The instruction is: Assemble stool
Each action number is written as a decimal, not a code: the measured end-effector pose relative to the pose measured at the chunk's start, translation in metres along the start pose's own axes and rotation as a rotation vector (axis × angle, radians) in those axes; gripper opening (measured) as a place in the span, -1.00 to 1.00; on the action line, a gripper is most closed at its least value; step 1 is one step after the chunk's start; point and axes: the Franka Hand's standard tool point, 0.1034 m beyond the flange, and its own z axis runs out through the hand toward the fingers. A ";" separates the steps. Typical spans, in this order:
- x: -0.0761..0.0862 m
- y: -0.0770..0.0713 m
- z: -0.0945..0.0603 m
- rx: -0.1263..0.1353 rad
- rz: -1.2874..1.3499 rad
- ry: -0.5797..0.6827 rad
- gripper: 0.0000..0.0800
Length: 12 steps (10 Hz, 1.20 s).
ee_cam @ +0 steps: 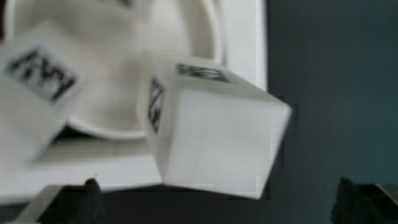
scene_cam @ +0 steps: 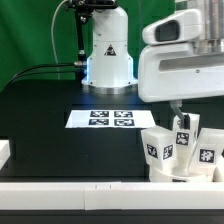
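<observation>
The stool stands upside down at the exterior view's lower right: a round white seat disc (scene_cam: 178,173) with tagged stubby legs (scene_cam: 158,148) pointing up. My gripper (scene_cam: 183,124) hangs just above the legs. In the wrist view the gripper (ee_cam: 222,205) is open and empty, with its dark fingertips (ee_cam: 79,201) far apart. One blocky white leg (ee_cam: 217,135) lies between them, a little beyond the tips. A second leg (ee_cam: 36,85) and the seat disc (ee_cam: 121,75) show behind it. I cannot tell how firmly the legs sit in the seat.
The marker board (scene_cam: 103,118) lies flat on the black table in the middle. The robot base (scene_cam: 108,55) stands at the back with cables to its left. A white rail (scene_cam: 60,190) runs along the front edge, and a white block (scene_cam: 4,151) sits at the left.
</observation>
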 end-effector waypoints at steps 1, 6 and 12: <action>-0.004 -0.006 0.002 -0.011 -0.192 -0.053 0.62; 0.000 -0.002 0.004 -0.054 -0.626 -0.102 0.62; -0.007 0.016 0.027 -0.086 -1.108 -0.153 0.62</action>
